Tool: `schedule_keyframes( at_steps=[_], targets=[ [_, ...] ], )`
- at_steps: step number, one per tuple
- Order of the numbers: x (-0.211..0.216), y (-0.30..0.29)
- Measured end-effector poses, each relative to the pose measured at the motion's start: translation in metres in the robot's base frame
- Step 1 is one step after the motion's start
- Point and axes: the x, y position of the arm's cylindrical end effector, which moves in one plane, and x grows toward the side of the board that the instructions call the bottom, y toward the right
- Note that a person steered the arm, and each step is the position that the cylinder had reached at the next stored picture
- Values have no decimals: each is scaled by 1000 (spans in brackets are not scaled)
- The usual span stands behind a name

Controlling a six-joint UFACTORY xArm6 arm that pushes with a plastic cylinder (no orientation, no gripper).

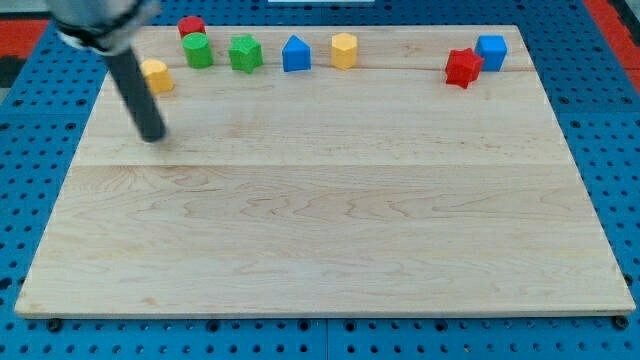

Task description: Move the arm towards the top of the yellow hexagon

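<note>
The yellow hexagon (344, 50) stands near the board's top edge, a little right of centre, just right of a blue pentagon-like block (296, 54). My tip (152, 137) moves low over the wooden board (320, 220) at the upper left, far to the left of the hexagon and lower than it. A second yellow block (158, 76), rounded in shape, sits just above my tip and is partly hidden by the rod.
Along the top edge from the left are a red block (191, 26), a green cylinder (197, 50) and a green star (245, 53). At the top right a red star (463, 67) touches a blue cube (491, 50).
</note>
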Motion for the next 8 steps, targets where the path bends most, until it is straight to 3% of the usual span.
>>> schedule_keyframes(
  at_steps=[1, 2, 3, 5, 6, 8],
  targets=[
    [2, 111],
    [-26, 212],
    [-72, 268],
    [-161, 311],
    [-201, 306],
    [-206, 307]
  ],
)
